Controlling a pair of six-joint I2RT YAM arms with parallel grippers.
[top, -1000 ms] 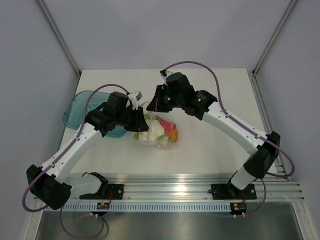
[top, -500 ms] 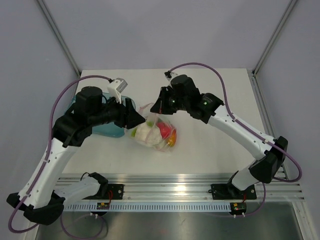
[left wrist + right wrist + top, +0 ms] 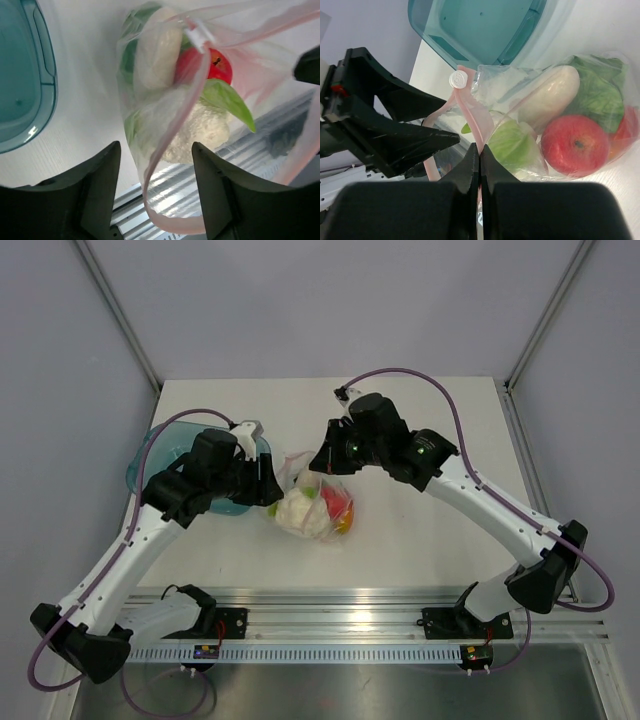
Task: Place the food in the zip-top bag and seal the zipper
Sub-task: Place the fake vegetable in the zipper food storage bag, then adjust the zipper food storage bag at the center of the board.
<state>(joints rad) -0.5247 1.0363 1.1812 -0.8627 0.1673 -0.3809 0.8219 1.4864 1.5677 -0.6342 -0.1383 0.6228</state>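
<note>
Left to right, as seen from the top camera. The teal bowl (image 3: 165, 452) stands at the left of the table (image 3: 430, 540), with no food visible in it from either wrist view. Just beside its near-right rim, the left gripper (image 3: 156, 150) has its fingers apart and holds nothing; a loop of the zipper (image 3: 167, 223) hangs slack in the gap between them without being pinched. Centre: the zip-top bag (image 3: 312, 505) lies on the table with the food inside, namely a long whitish piece (image 3: 155, 55), a red round one (image 3: 212, 67), a green leaf (image 3: 227, 102) and a cream lump (image 3: 200, 132). Its mouth appears to gape, and the white slider tab (image 3: 458, 78) sits near one end of the strip. Right: the right gripper (image 3: 479, 150) is pressed together on the pink strip, lifting that edge above the food. Loading appears complete, so the step in hand is judged to be sealing. To do it well, the right arm should keep the strip taut and level. The left gripper should close on the strip at or beside the slider, not on loose film, then travel straight along it with both lips aligned. Any leaf protruding into the mouth would likely block the closure.
</note>
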